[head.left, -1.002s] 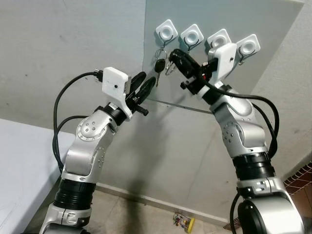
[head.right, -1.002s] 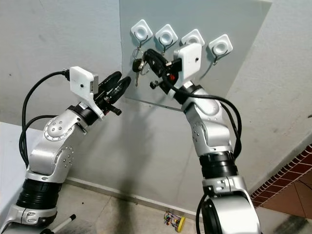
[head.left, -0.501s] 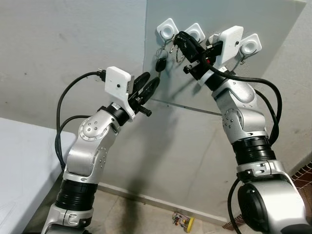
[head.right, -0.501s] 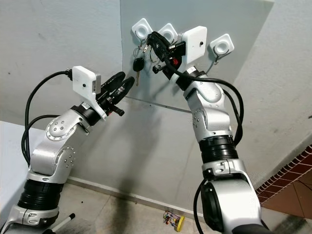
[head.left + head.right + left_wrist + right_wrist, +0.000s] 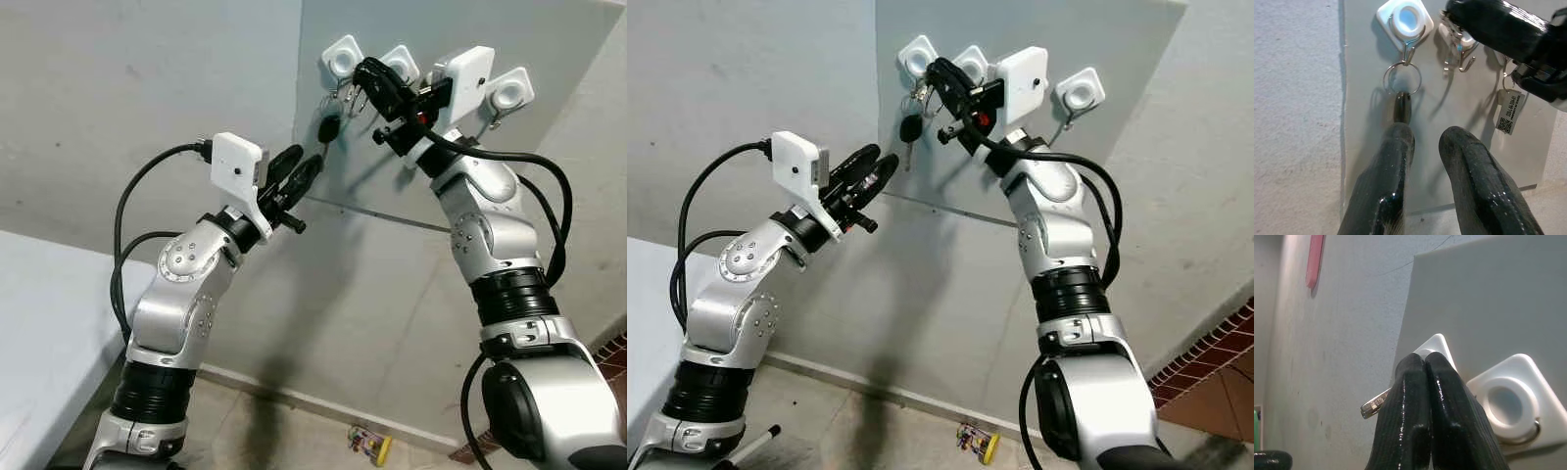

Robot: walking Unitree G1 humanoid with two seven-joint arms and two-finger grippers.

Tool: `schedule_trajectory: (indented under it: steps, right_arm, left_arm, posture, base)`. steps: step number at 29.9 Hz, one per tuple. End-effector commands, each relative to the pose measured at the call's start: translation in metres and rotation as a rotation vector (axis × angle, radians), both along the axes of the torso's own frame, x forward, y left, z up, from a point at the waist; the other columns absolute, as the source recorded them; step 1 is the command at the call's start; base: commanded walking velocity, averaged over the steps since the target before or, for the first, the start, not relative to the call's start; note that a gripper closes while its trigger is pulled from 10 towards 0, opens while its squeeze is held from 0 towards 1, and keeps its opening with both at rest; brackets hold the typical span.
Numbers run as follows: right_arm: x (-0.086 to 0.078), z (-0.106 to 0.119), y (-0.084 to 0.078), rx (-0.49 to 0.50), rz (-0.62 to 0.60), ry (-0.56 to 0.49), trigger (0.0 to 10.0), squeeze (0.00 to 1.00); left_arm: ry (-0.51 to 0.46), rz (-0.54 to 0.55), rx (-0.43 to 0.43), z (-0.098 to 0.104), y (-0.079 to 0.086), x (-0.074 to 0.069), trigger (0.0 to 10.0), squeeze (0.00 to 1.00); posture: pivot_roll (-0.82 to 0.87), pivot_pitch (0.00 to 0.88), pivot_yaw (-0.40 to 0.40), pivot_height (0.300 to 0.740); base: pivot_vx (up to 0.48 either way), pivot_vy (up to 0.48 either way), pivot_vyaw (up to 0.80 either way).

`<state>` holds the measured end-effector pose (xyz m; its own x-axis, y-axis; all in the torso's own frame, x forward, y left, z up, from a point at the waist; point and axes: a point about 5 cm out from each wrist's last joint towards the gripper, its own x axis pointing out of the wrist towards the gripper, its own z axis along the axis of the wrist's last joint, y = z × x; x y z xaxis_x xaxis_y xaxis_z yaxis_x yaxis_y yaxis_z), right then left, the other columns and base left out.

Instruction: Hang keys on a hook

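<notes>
One key (image 5: pixel 1373 406) tip visible; rest hidden inside closed right gripper (image 5: pixel 1422 363).

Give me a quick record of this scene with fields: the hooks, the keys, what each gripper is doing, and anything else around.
board: grey panel on the wall carrying four white hooks
leftmost hook: key ring with a black-headed key hanging from it
right gripper: raised at the hooks, fingers pressed together, a small metal piece sticking out beside them
left gripper: open, pointing up at the hanging key, just below it
tag: white label with a code, hanging on the board
floor: small colourful object by the wall
</notes>
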<state>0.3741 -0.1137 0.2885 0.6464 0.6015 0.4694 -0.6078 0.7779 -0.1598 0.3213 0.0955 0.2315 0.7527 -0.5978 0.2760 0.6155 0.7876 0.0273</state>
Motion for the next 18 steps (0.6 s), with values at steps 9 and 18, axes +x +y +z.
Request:
schedule_trajectory:
  steps: [9,18]
  right_arm:
    - [-0.015,-0.003,-0.044,0.049,-0.12,-0.032,10.0,0.0]
    - [-0.023,-0.011,-0.054,0.051,-0.147,-0.009,10.0,0.0]
  left_arm:
    - [0.003,-0.061,-0.01,0.008,-0.007,0.006,10.0,0.0]
    - [0.006,-0.07,-0.015,0.009,-0.009,0.007,10.0,0.0]
  posture:
    - [-0.12,0.025,0.003,0.74]
    - [-0.13,0.033,0.003,0.74]
  base:
    - [0.0,0.0,0.0]
    - [0.0,0.0,0.0]
